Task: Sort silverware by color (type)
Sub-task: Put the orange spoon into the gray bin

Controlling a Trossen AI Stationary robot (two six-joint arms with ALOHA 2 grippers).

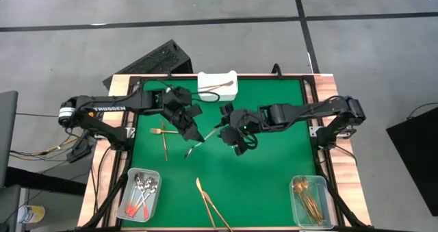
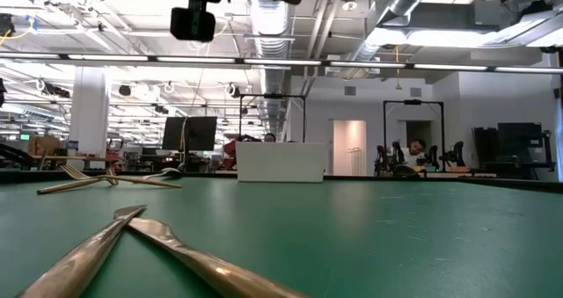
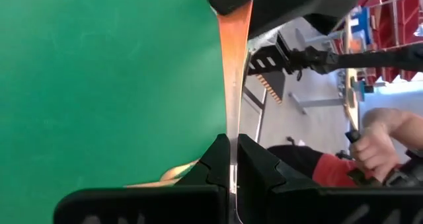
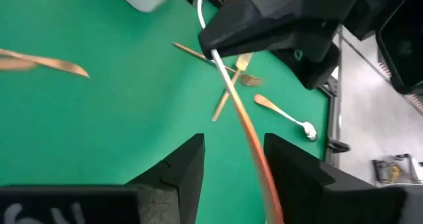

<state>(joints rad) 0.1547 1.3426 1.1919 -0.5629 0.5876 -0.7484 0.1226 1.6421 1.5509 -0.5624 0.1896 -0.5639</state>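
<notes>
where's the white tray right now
In the high view the white tray sits at the mat's far edge, centred, just beyond the left gripper.

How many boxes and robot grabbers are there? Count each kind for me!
Clear bins: 2, one holding red-handled spoons, one holding gold pieces
White tray: 1
Grabbers: 2, the left gripper shut on a spoon, the right gripper open
Total: 5
</notes>
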